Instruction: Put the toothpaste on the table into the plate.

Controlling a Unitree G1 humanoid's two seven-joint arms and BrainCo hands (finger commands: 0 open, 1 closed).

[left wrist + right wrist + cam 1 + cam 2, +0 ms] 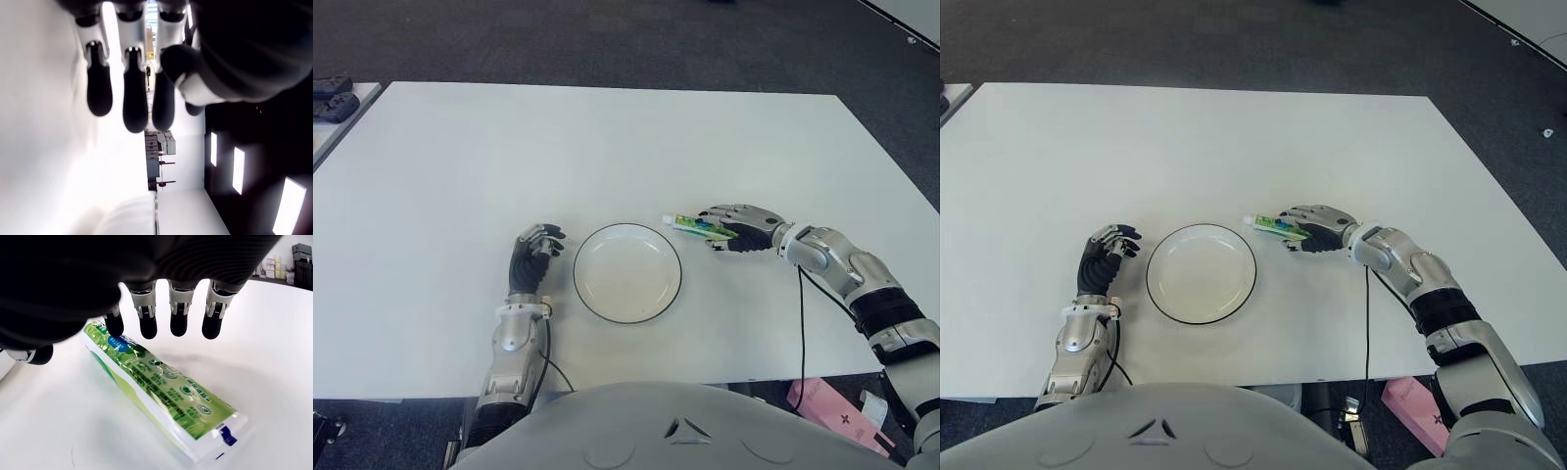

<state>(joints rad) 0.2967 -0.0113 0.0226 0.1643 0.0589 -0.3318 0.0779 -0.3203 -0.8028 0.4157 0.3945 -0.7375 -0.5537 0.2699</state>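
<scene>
Toothpaste [161,396] flat on white table [607,147], just right of empty plate [627,272]. Right hand [741,227] over it, fingers [178,313] spread, not gripping. Left hand [530,259] left of plate, loosely curled, empty.

Glossy plastic toothpaste tube [161,391]; smooth matt white table [607,147]; glossy plate [672,294]

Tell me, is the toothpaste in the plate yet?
No. The toothpaste tube lies flat on the table beside the empty plate, under the open right hand.
</scene>
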